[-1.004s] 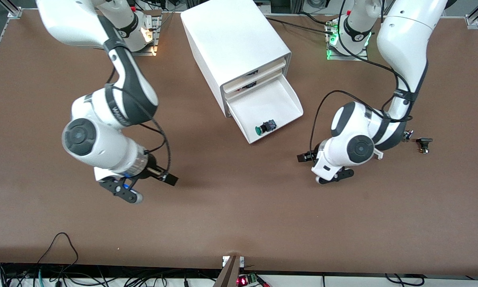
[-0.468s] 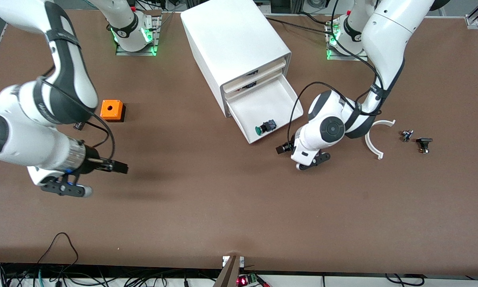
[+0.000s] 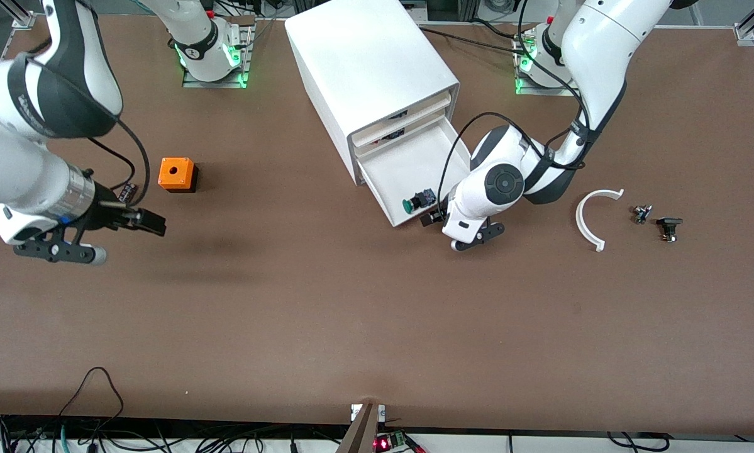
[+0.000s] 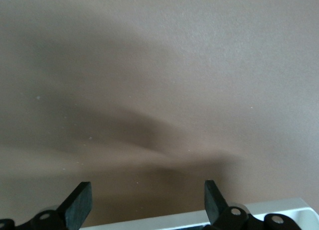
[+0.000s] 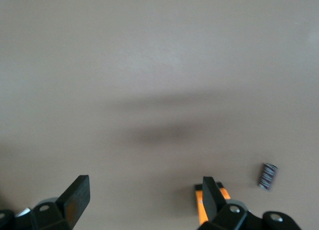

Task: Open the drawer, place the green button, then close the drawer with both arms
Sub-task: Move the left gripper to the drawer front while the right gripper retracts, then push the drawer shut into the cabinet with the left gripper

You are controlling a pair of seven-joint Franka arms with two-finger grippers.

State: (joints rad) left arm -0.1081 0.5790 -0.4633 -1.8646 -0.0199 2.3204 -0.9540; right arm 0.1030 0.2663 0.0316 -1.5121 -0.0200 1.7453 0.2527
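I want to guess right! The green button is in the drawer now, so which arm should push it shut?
Probably the left arm. Its open tool sits right at the front edge of the open drawer holding the button. The right tool is open near the orange cube.

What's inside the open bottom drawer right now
The button, green cap on a black body, lies in the drawer near its front edge. The rest of the visible tray floor is bare white. The left arm covers one front corner, and the cabinet hides the tray's inner end.
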